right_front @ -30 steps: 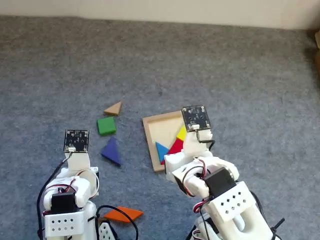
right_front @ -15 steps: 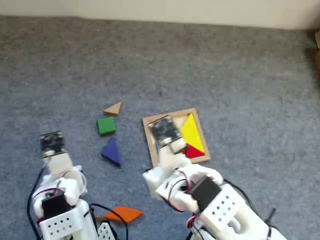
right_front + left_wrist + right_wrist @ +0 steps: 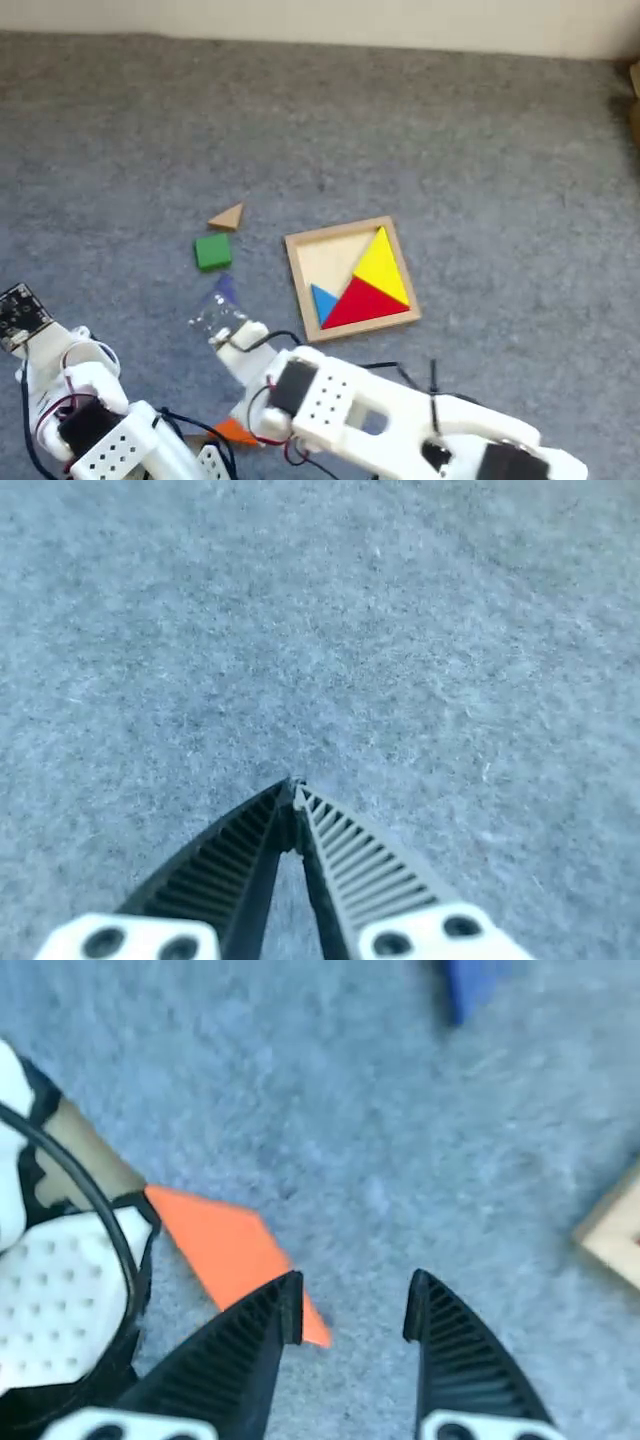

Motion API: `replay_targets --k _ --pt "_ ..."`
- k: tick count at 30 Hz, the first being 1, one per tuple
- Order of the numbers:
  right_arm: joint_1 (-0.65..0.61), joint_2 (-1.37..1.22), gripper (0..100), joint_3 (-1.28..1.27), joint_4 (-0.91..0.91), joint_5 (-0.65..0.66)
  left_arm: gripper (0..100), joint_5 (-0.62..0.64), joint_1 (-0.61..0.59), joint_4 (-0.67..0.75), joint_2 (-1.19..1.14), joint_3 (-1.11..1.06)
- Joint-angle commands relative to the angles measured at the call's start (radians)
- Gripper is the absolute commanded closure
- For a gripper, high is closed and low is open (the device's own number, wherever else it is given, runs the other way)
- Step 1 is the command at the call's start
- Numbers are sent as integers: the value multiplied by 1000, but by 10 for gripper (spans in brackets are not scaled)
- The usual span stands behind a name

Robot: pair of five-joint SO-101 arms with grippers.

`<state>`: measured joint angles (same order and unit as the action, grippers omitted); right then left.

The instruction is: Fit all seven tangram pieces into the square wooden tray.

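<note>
The square wooden tray (image 3: 298, 248) lies right of centre and holds a yellow triangle (image 3: 382, 265), a red triangle (image 3: 365, 303) and a small light-blue triangle (image 3: 322, 300). On the carpet to its left lie a tan triangle (image 3: 227, 217), a green square (image 3: 212, 251) and a dark-blue triangle (image 3: 226, 289), which the right arm's wrist (image 3: 215, 316) half covers. My right gripper (image 3: 352, 1295) is open just above the carpet, one fingertip beside the tip of the orange parallelogram (image 3: 225, 1250). My left gripper (image 3: 293, 788) is shut over bare carpet at the far left.
The orange parallelogram (image 3: 235, 430) lies near the front edge between the two arm bases. The left arm's white base (image 3: 50, 1300) and cable sit close to that piece. A tray corner (image 3: 615, 1235) and the dark-blue triangle (image 3: 470, 985) lie farther out. Grey carpet stretches behind the pieces.
The right arm has swung left, away from over the tray to the carpet near the orange piece, uncovering the tray. The left arm has also swung left.
</note>
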<state>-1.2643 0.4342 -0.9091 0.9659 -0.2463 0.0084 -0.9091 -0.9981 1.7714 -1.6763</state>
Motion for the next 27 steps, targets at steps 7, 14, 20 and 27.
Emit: replay_targets --k 7,14,20,27 --pt "-76 -104 826 77 -93 6 993 -3 -13 23 53 -19" --pt "-71 -240 828 85 -104 14 993 -3 -13 23 53 -19" --pt "2 -251 862 85 -104 15 993 -3 -13 23 53 -19" --pt "145 -254 936 154 -107 15 993 -3 -13 23 53 -19"
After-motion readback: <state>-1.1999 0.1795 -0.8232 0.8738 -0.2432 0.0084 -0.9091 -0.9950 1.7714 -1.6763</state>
